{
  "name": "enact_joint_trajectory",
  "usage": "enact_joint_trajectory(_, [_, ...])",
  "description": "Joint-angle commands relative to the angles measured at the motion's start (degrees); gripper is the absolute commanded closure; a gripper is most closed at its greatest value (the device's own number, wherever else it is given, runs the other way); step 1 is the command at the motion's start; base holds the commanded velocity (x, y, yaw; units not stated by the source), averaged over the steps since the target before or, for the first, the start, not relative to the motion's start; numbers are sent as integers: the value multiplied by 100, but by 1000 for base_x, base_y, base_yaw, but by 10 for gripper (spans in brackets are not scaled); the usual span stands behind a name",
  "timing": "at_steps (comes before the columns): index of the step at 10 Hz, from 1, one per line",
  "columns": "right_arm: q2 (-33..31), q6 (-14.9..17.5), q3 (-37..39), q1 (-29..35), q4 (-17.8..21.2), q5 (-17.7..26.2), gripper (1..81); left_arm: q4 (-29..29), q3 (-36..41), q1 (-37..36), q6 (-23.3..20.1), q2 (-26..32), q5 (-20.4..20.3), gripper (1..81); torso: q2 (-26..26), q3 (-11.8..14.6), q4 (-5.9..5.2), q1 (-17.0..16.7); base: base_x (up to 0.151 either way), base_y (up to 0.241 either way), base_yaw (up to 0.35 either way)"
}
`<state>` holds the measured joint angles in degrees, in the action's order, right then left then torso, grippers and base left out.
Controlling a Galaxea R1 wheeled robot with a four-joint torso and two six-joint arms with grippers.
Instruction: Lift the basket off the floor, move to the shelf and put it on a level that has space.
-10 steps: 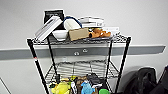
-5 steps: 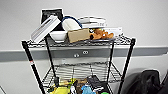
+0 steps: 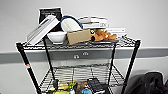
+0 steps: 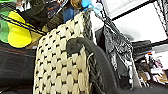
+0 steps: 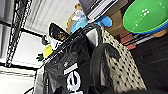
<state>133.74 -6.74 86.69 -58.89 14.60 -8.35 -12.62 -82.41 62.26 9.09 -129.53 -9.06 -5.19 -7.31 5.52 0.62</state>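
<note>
The shelf (image 3: pixel 77 47) looks bigger and sits lower in the head view than a second ago, so the camera has gone closer. The things on it lie the same way.

On the top tier, from left to right, sit a leaning book (image 3: pixel 41 28), a white bowl (image 3: pixel 57 37), a brown box (image 3: pixel 78 36), orange toys (image 3: pixel 102 35) and stacked books (image 3: pixel 100 23). No words on them can be read. The level (image 3: pixel 82 72) below is bare wire. Under it lie bright toys (image 3: pixel 75 87).

In the left wrist view the basket (image 4: pixel 62 67) is up close, beside a yellow toy (image 4: pixel 18 32). I cannot tell if the left end effector holds it.

In the right wrist view the basket (image 5: pixel 120 67) carries a black bag (image 5: pixel 67 67) with white letters "el". A green bowl (image 5: pixel 146 15) is near. I cannot tell how the right end effector stands.
</note>
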Motion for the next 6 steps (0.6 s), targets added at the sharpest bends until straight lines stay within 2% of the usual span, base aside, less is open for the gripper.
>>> enact_joint_trajectory(1, [-108,-73,-329,646,-19,141,811,216,357,-596,-22,110,36,811,0,0,0,0,72,0,0])
enact_joint_trajectory(3, [-108,-73,-329,646,-19,140,811,216,357,-596,-22,119,36,811,-2,0,0,-2,64,0,0])
enact_joint_trajectory(6, [-99,-73,-338,646,-19,132,811,216,374,-588,-22,128,36,811,0,0,0,2,0,0,0])
